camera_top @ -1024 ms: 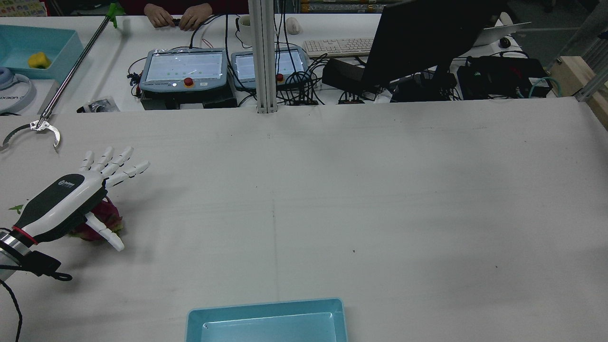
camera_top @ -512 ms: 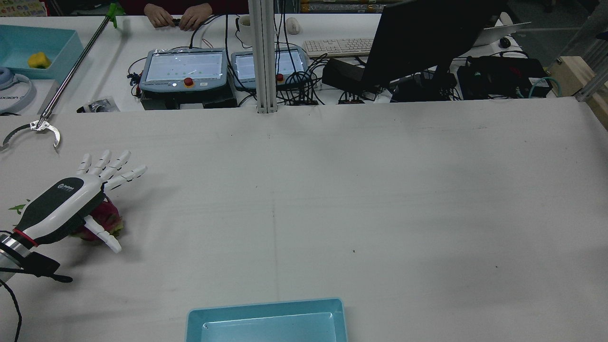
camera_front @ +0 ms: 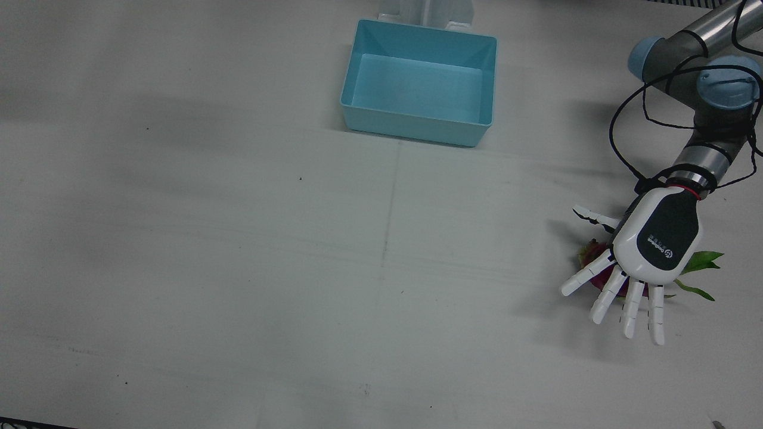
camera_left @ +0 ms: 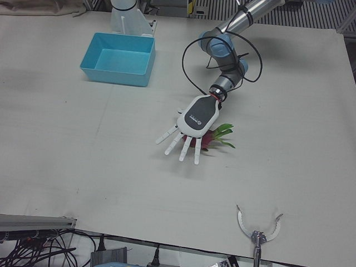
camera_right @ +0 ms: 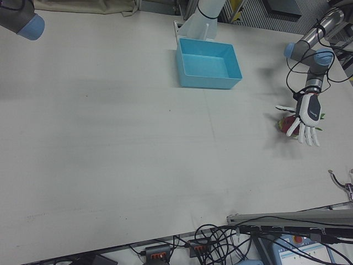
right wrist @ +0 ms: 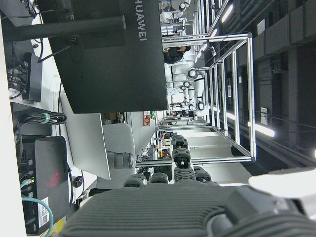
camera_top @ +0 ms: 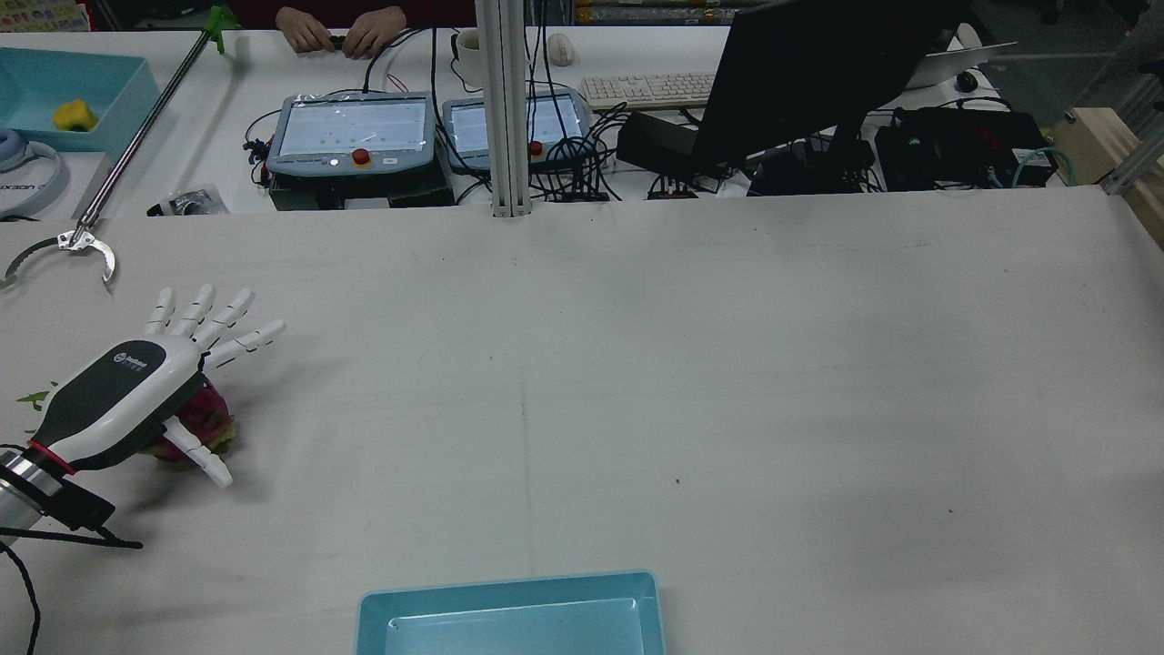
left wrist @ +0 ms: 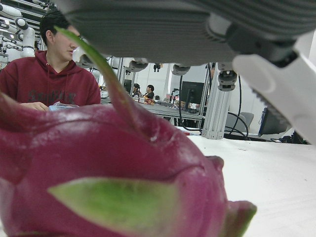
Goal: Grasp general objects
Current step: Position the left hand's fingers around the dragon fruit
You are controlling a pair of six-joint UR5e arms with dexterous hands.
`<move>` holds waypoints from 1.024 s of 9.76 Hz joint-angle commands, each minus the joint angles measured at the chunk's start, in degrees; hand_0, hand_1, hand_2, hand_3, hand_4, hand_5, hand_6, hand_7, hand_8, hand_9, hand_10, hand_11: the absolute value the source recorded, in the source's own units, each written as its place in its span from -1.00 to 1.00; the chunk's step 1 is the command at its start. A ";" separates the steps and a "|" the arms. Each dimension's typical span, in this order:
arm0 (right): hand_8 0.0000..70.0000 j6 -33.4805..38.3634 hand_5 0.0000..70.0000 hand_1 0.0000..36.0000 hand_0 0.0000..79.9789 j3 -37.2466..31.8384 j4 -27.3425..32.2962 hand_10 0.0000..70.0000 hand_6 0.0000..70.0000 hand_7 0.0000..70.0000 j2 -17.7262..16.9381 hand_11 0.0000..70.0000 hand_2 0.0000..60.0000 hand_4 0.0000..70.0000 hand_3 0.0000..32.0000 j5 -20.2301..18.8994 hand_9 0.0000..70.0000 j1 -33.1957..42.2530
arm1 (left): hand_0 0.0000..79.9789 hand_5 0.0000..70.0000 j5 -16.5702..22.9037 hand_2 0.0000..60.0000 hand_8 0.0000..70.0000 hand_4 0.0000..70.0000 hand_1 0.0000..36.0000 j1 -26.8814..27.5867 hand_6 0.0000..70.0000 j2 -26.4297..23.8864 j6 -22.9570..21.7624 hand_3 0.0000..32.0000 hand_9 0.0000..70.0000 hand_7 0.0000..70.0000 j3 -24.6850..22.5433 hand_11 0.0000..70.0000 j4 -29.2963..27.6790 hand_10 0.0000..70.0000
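Observation:
A pink dragon fruit (camera_top: 207,420) with green leaf tips lies on the white table at its left side in the rear view. My left hand (camera_top: 127,389) hovers flat just above it, palm down, fingers spread and straight, thumb out to the side. It holds nothing. The fruit peeks from under the hand in the front view (camera_front: 590,252), with the hand (camera_front: 653,244) over it. The fruit fills the left hand view (left wrist: 98,168). My right hand shows only in its own view (right wrist: 173,212), with nothing in it.
An empty blue bin (camera_front: 420,80) stands at the robot's edge of the table, mid-width. A reacher-grabber claw (camera_top: 64,250) lies near the far left edge, beyond the left hand. Screens, cables and a person are past the table's far side.
My left hand has drifted slightly back and lower over the dragon fruit, its fingers still spread. The fruit has not moved.

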 commanded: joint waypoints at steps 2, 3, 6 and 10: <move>-1.00 0.00 -1.00 -1.00 -1.00 0.00 0.00 -1.00 -1.00 -1.00 0.00 -1.00 -1.00 -1.00 -1.00 0.00 -1.00 0.00 | 0.27 -1.00 0.00 -1.00 -1.00 -1.00 -0.45 0.02 -1.00 1.08 3.13 1.00 -1.00 -1.00 0.39 -1.00 -0.99 -1.00; -1.00 0.00 -1.00 -1.00 -1.00 0.00 0.00 -1.00 -1.00 -1.00 0.00 -1.00 -1.00 -1.00 -1.00 0.00 -1.00 0.00 | 0.27 -1.00 0.00 -1.00 -1.00 -1.00 -0.46 0.02 -1.00 2.49 3.39 1.00 -1.00 -1.00 0.57 -1.00 -2.21 -1.00; -1.00 0.00 -1.00 -1.00 -1.00 0.00 0.00 -1.00 -1.00 -1.00 0.00 -1.00 -1.00 -1.00 -1.00 0.00 -1.00 0.00 | 0.26 -1.00 0.09 -1.00 -1.00 -1.00 -0.47 -0.24 -1.00 4.78 4.97 1.00 -1.00 -1.00 0.22 -1.00 -4.24 -1.00; -1.00 0.00 -1.00 -1.00 -1.00 0.00 0.00 -1.00 -1.00 -1.00 0.00 -1.00 -1.00 -1.00 -1.00 0.00 -1.00 0.00 | 0.24 -1.00 0.00 -1.00 -1.00 -1.00 -0.41 0.11 -1.00 4.08 5.15 1.00 -1.00 -1.00 0.48 -1.00 -4.07 -1.00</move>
